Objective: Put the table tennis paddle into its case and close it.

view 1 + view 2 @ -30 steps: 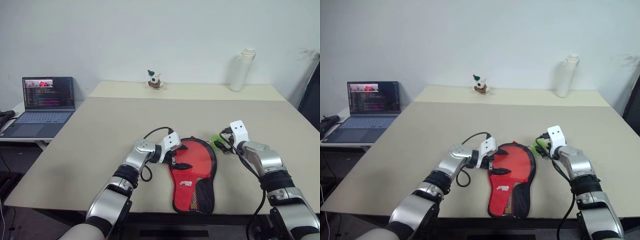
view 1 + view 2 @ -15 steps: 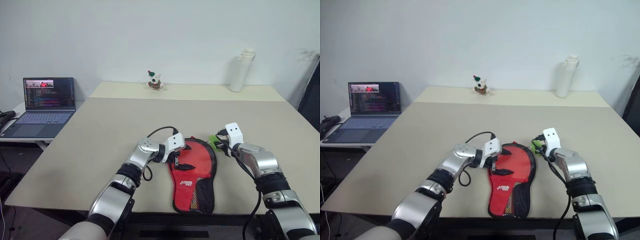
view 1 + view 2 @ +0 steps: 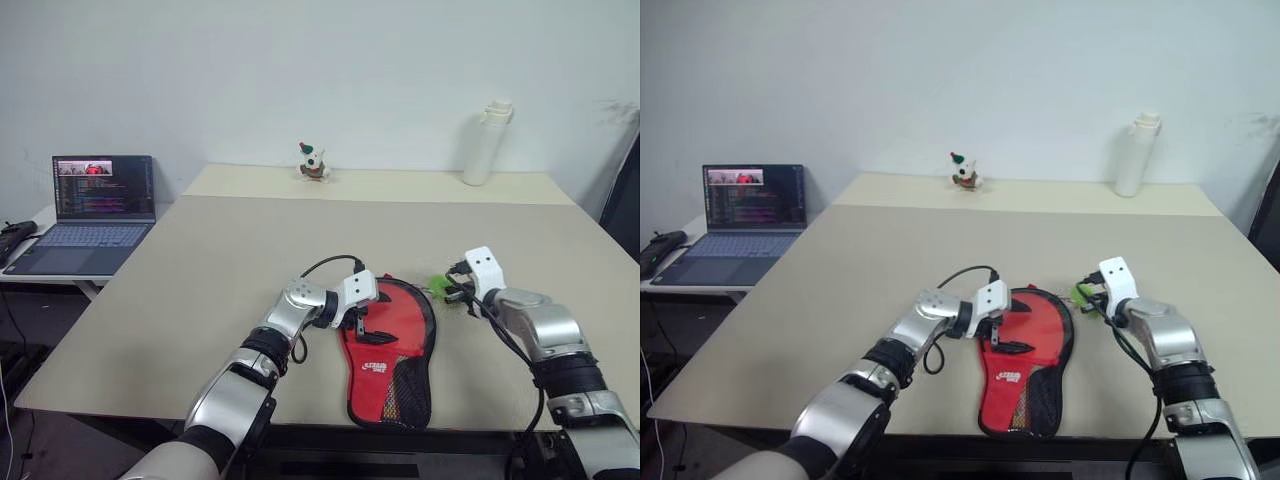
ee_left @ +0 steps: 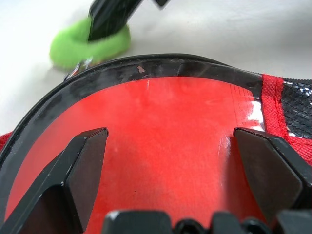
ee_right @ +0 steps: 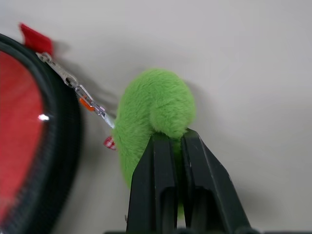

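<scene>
From the head camera, a wide beige table [image 3: 250,250] carries the red, paddle-shaped soft zip case with black trim and a mesh pocket [image 3: 388,345], lying flat near the front edge with its narrow handle end toward the robot. The left gripper [image 3: 362,326] is over the round part of the case from its left side, fingers spread wide with nothing between them. The right gripper [image 3: 455,292] is just right of the case's round end, pinched onto the fluffy green pompom pull [image 3: 438,285], which rests on the table beside the case rim. The paddle itself cannot be made out. At the far edge stand a small white figurine with a red and green hat [image 3: 312,160] and a tall white bottle [image 3: 482,141]; an open laptop [image 3: 88,210] sits on a side desk to the left.

In the left wrist view, the two black fingers [image 4: 83,168] stand far apart above the shiny red face of the case [image 4: 165,146], whose black trim curves beyond them; the pompom [image 4: 90,46] lies past the rim with the other gripper's dark fingers on it.

In the right wrist view, the black fingers [image 5: 156,180] are closed together on the pompom [image 5: 153,109], squeezing its fluff. A thin metal zip chain [image 5: 73,85] runs from the pompom to the black edge of the case [image 5: 53,161].
</scene>
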